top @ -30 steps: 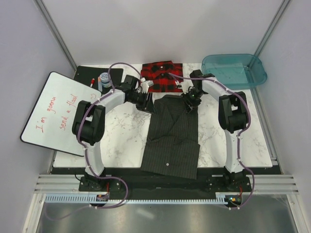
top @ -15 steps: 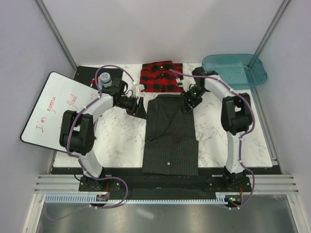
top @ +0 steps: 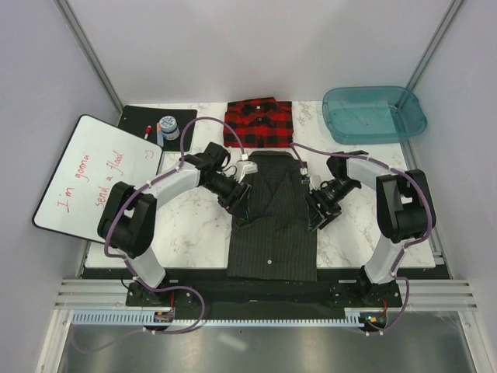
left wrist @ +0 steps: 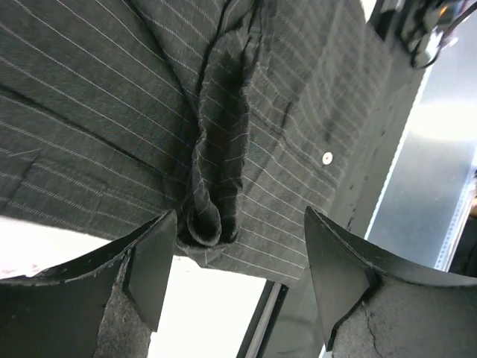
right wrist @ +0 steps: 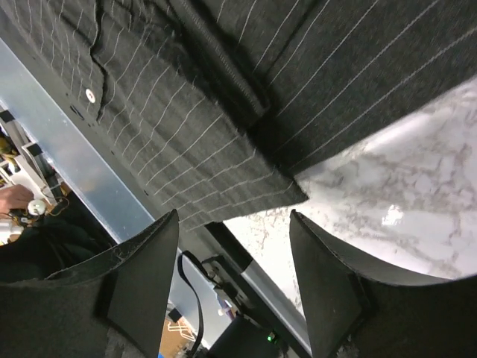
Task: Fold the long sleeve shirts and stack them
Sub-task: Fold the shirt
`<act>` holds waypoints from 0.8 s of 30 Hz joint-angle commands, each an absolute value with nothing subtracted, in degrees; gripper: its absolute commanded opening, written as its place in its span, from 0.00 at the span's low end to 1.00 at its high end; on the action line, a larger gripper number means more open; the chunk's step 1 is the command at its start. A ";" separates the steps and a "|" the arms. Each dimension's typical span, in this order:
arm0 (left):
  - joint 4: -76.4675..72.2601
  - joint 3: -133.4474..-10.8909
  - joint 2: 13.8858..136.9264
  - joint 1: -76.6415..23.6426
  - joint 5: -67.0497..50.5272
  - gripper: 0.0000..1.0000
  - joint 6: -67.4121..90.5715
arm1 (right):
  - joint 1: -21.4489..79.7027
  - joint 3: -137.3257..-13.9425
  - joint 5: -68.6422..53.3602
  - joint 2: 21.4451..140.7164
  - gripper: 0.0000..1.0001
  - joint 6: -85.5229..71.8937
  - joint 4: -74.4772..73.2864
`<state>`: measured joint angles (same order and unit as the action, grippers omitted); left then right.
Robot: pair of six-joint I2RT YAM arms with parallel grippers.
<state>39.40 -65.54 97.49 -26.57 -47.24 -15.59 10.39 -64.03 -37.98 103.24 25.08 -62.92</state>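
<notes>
The dark pinstriped shirt [top: 273,221] lies flat in the middle of the table, collar at the far end and sides folded in to a narrow strip. The red-and-black plaid shirt [top: 258,122] sits folded behind it. My left gripper [top: 240,207] is at the pinstriped shirt's left edge, about mid-length, open and empty. My right gripper [top: 315,217] is at its right edge, also open and empty. The left wrist view shows the pinstriped shirt [left wrist: 246,112] with a rolled fold, beyond the open gripper [left wrist: 237,276]. In the right wrist view the shirt's hem corner [right wrist: 223,171] lies ahead of the open gripper [right wrist: 233,283].
A teal plastic tub [top: 404,124] stands at the back right. A whiteboard [top: 85,167] with red writing leans off the left edge. A black mat [top: 136,120] at the back left carries a small cup [top: 168,124] and a marker [top: 147,131]. Marble table [top: 194,233] shows beside the shirt.
Both grippers came away from the shirt's collar end and moved nearer, to its sides at mid-length. Their jaws opened wider. The shirt's lower part is about as wide as a second ago.
</notes>
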 commanded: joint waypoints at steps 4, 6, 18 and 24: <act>39.90 -67.15 101.33 -28.74 -44.29 0.77 -18.55 | 10.46 -63.28 -40.43 105.29 0.69 22.68 -54.33; 39.90 -67.24 101.78 -29.09 -44.30 0.77 -18.54 | 10.37 -63.28 -40.52 105.90 0.69 21.63 -53.35; 40.25 -66.27 103.10 -30.41 -43.15 0.77 -19.51 | 10.55 -62.93 -40.76 104.33 0.58 23.90 -56.77; 40.25 -66.27 104.32 -31.38 -44.73 0.78 -19.86 | 13.35 -62.49 -43.42 103.62 0.46 24.88 -56.34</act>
<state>40.23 -65.60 102.96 -30.70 -43.16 -17.26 11.18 -62.61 -39.57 105.78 23.35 -56.18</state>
